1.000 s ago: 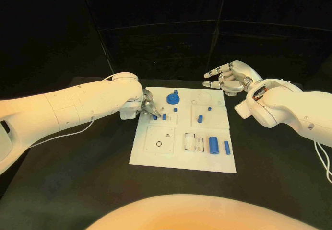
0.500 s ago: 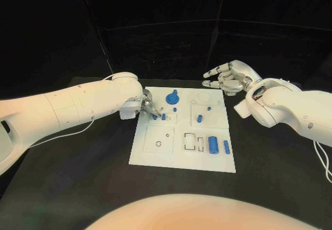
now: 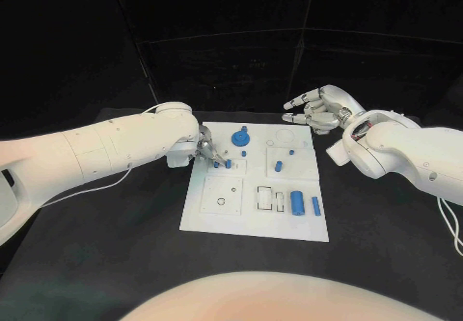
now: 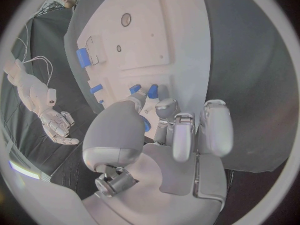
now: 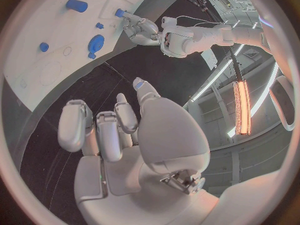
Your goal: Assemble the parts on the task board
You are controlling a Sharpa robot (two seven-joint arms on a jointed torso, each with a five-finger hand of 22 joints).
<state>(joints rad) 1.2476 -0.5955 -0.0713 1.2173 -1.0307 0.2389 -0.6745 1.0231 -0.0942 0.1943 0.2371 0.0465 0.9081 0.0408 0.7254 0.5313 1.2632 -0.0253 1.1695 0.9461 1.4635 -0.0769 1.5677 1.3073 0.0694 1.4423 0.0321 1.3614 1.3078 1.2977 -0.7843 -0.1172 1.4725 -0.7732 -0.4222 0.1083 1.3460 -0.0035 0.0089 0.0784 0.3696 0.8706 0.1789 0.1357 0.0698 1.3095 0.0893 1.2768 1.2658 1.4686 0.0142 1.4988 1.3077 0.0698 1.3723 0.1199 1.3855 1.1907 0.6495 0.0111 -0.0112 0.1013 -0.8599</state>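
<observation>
The white task board (image 3: 224,221) lies mid-table. My left hand (image 3: 205,151) hovers at its left edge, near the far end, pinching a small blue part (image 4: 145,125) between thumb and fingers. Just past the fingertips a blue peg (image 3: 227,162) stands on the board, also seen as the blue peg (image 4: 153,91) in the left wrist view. My right hand (image 3: 318,107) floats above the board's far right corner, fingers apart and empty. On the board there are also a round blue disc (image 3: 241,138), a short peg (image 3: 278,165) and a thick cylinder (image 3: 298,201) beside a thin pin (image 3: 316,205).
Empty outlined recesses (image 3: 224,194) mark the board's near left. A white cable (image 3: 106,180) runs under my left arm. Black table (image 3: 116,254) surrounds the board, with dark panels behind.
My left hand's fingers have shifted slightly at the board's left edge beside the standing peg. The right hand has stayed where it was.
</observation>
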